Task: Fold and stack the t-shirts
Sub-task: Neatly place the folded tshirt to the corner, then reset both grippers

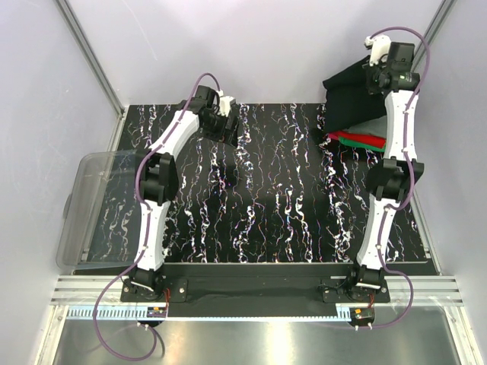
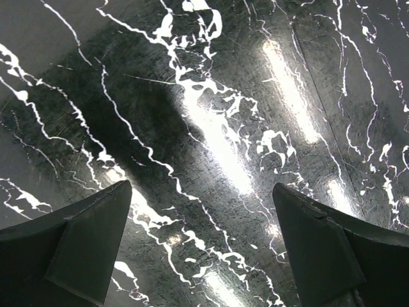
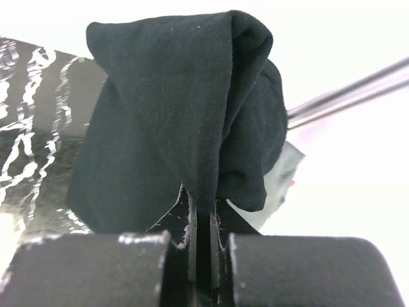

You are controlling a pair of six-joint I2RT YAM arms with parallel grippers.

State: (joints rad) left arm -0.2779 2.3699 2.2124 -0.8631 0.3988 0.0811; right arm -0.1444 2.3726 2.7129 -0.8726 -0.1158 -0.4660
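Note:
My right gripper (image 1: 370,76) is raised at the far right and shut on the black t-shirt (image 1: 350,99), which hangs from it down onto a pile. In the right wrist view the black cloth (image 3: 185,109) is pinched between the closed fingers (image 3: 203,217). Under it lie folded shirts: a grey one (image 1: 369,125), a red one (image 1: 358,137) and a green one (image 1: 364,144). My left gripper (image 1: 228,128) is open and empty above the far middle-left of the table; its fingertips (image 2: 96,236) frame bare marbled surface.
A clear plastic bin (image 1: 91,205) sits at the table's left edge. The black marbled table top (image 1: 266,205) spans the middle. White walls and a metal frame post (image 1: 91,53) stand close behind.

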